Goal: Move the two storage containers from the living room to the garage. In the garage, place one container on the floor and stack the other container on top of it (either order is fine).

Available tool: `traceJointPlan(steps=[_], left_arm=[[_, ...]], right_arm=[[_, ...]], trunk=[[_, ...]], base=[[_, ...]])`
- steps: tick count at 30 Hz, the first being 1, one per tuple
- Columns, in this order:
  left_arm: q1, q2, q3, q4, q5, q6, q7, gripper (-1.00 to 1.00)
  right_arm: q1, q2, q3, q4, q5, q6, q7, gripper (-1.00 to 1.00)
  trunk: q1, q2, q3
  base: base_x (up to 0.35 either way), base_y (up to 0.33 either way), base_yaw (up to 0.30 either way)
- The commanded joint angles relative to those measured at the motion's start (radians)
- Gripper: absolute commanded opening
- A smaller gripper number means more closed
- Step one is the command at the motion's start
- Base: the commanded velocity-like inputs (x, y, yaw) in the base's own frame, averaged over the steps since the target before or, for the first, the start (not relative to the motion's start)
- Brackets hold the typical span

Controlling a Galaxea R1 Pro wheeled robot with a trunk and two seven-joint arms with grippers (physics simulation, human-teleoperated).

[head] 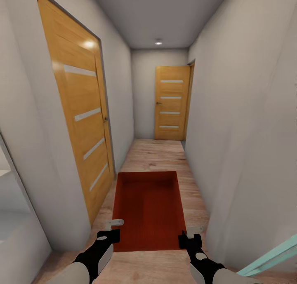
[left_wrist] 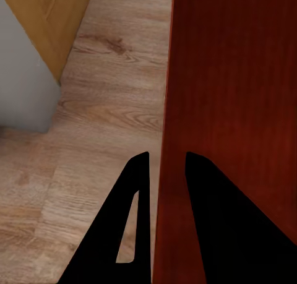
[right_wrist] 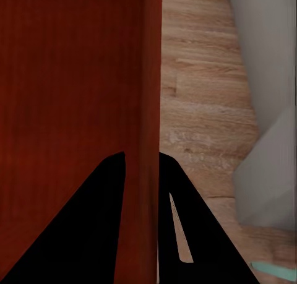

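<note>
The robot is in a narrow hallway with a light wood floor, and it holds one orange-red storage container out in front of itself, up off that floor. The left gripper has its jaws clamped on the container's left wall, and the right gripper has its jaws clamped on the right wall. A tall wooden door stands to the left of the container and a second wooden door is far beyond it at the hallway's end; no writing or labels can be read anywhere.
</note>
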Motion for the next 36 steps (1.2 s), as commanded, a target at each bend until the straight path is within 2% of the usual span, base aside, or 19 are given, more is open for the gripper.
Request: traceJointPlan(steps=[1,14,36], left_arm=[[-0.001,0.001,0.011,-0.005,-0.003,0.007,0.011,-1.00],[-0.001,0.001,0.011,-0.005,-0.002,0.007,0.011,-1.00],[-0.001,0.001,0.011,-0.005,-0.003,0.007,0.011,-1.00]], right_arm=[[-0.001,0.000,-0.026,0.003,-0.033,-0.009,-0.013,-1.00],[-0.001,0.000,-0.026,0.003,-0.033,-0.009,-0.013,-1.00],[-0.001,0.000,-0.025,0.003,-0.033,-0.009,-0.013,-1.00]], trunk=[[0.001,-0.001,-0.001],[0.001,-0.001,-0.001],[0.001,-0.001,-0.001]], base=[[0.322,0.162,-0.263],[0.322,0.162,-0.256],[0.322,0.116,-0.010]])
